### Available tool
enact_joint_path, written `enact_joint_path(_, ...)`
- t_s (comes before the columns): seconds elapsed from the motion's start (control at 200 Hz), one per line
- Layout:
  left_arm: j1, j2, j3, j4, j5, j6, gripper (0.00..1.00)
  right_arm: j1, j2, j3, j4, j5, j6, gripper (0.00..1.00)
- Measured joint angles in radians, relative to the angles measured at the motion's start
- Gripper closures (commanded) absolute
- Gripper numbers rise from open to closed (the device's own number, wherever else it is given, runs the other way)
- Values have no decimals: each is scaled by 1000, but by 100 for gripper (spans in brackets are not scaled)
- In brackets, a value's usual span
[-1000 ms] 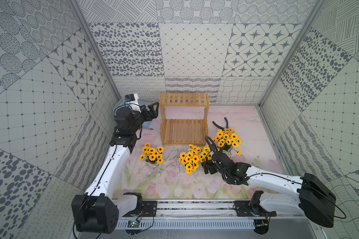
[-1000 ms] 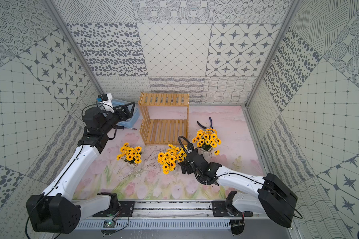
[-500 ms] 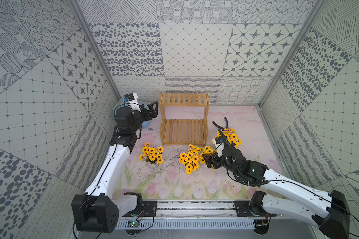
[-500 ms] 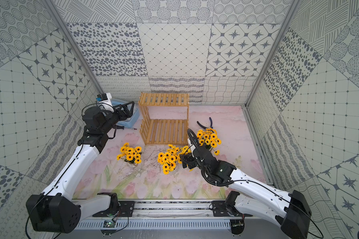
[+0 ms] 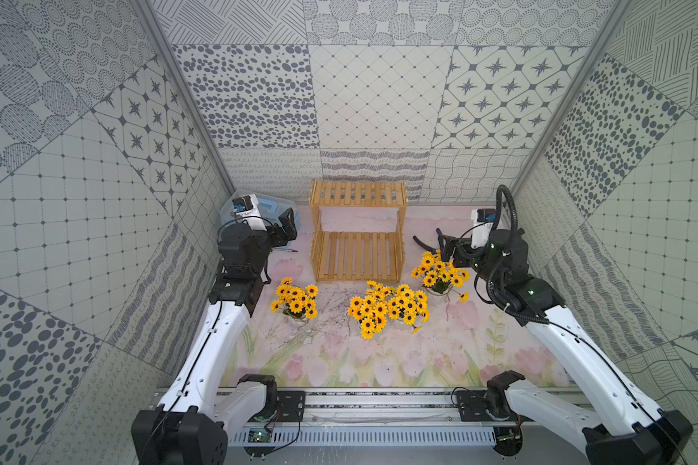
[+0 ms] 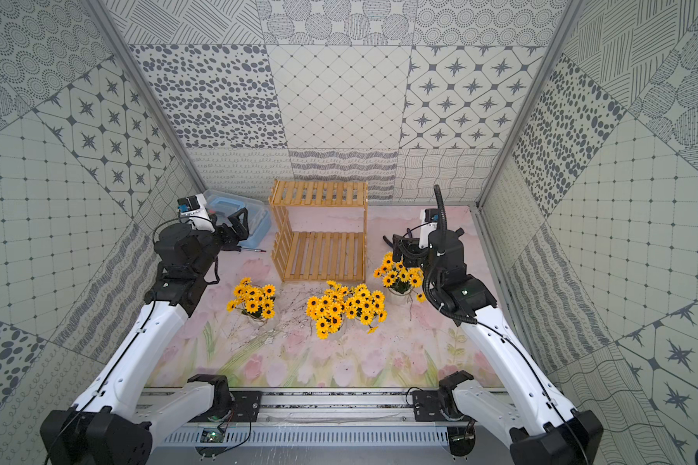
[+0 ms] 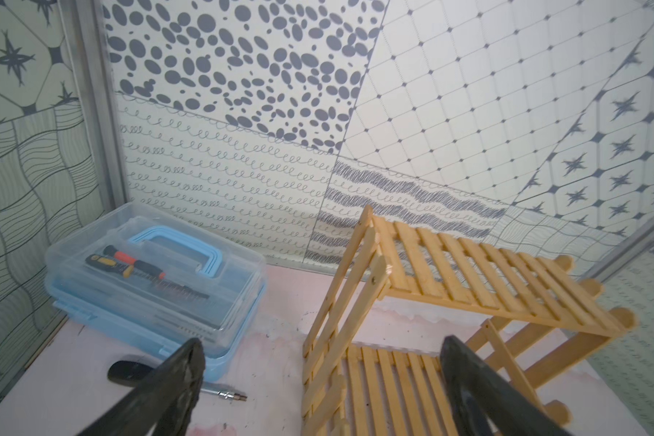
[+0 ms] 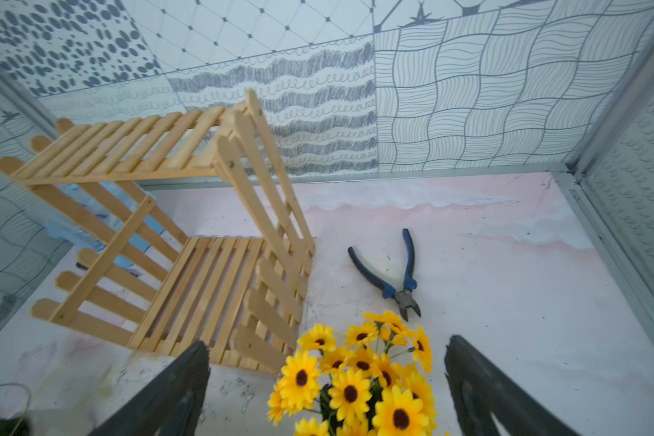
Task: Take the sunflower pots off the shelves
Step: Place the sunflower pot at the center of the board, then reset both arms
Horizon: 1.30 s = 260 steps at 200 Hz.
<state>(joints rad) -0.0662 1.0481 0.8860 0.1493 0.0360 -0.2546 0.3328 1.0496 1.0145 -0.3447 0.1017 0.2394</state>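
**Both my grippers open and empty; four sunflower pots on the bench in front of the shelves**

Seen from above, the wooden two-tier shelves (image 5: 357, 237) stand at the back of the floral-printed bench (image 5: 379, 362), near the rear wall. All four sunflower pots are off the shelves and stand in a loose row on the bench just in front of them. The leftmost pot (image 5: 295, 300) is apart from the others. The two middle pots (image 5: 387, 308) are so close that their yellow blooms mingle. The rightmost pot (image 5: 440, 273) sits by the shelves' front right corner.

My right gripper (image 8: 327, 342) has its jaws spread wide and holds nothing. It hangs above the rightmost pot, whose flowers show between and below my fingers in the right wrist view. Blue-handled pliers (image 8: 389, 275) lie on the bench beyond, to the right of the shelves.

My left gripper (image 7: 321, 341) is also spread wide and empty, raised to the left of the shelves. Near it sits a pale blue clear toolbox (image 7: 155, 279), with a black-handled driver (image 7: 219, 392) lying just beside it.
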Motion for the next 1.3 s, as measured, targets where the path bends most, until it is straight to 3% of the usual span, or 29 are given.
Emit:
enact_joint_path(0.155,3,27,-109,38,-74,35,2,-183,96,-51,97,-103,-4,2)
enact_joint_path(0.35,7,52,-201,89,-150,52,2,-351,93,-228,222,-94,-15,2)
enact_joint_path(0.6,29,89,-282,161,-219,64,2,-362,120,-489,504,-57,-73,2)
enact_joint_path(0.94,35,132,-377,222,-278,94,3,-346,482,-623,1019,-145,-155,2)
enact_joint_path(1.13,34,171,-430,279,-285,124,3,-325,509,-621,1094,-174,-202,2)
enact_joint_path(1.3,21,286,-460,363,-294,160,3,-325,509,-618,1112,-176,-212,2)
